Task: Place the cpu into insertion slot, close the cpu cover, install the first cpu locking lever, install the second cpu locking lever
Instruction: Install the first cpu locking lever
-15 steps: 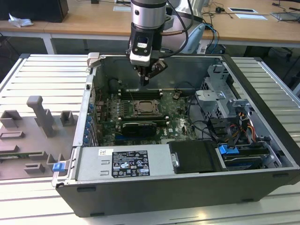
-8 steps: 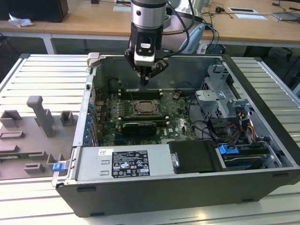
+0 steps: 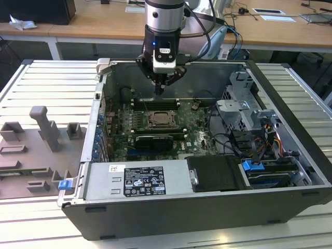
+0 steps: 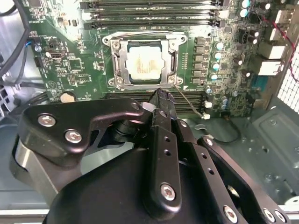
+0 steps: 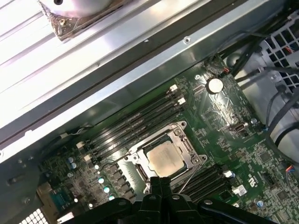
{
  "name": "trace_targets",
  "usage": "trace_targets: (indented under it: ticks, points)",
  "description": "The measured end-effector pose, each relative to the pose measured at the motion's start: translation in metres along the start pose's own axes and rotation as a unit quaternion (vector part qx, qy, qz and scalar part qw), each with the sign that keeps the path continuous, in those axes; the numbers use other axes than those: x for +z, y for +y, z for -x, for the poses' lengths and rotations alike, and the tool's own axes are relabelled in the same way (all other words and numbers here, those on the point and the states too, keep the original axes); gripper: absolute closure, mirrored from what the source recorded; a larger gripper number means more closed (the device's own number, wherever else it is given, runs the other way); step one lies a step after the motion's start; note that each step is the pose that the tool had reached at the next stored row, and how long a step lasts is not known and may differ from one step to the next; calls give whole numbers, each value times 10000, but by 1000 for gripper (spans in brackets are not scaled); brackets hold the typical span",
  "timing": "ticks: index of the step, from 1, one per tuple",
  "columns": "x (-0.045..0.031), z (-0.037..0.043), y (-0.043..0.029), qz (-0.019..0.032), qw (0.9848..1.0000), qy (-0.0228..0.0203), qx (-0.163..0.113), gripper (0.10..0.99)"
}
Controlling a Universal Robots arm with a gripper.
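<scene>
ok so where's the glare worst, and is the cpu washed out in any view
First wrist view: glare whites out the slatted table beyond the case wall, but the cpu keeps its tone. Second wrist view: the cpu's face glows pale, nearly white mid-face. Exterior view: even light, the motherboard sits in shade.

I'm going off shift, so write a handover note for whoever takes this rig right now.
Pincer: shut, empty, over the green board beside the insertion slot.
cpu: seated in that slot.
cpu cover: down around the cpu, looks closed.
Done: placing, cover.
Left: both locking levers; I cannot tell whether either is latched.
</scene>
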State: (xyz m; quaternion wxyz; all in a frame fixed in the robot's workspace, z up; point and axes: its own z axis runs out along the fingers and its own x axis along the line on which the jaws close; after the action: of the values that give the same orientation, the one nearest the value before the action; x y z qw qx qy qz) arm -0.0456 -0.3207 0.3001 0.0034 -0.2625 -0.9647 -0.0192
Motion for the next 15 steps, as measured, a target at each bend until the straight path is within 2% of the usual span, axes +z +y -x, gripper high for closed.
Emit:
trace_targets:
  ticks: [7, 15]
  points:
    - [0, 0, 0, -6, 9992, 14, -403, 980]
    - [0, 0, 0, -14, 9962, 31, -870, 980]
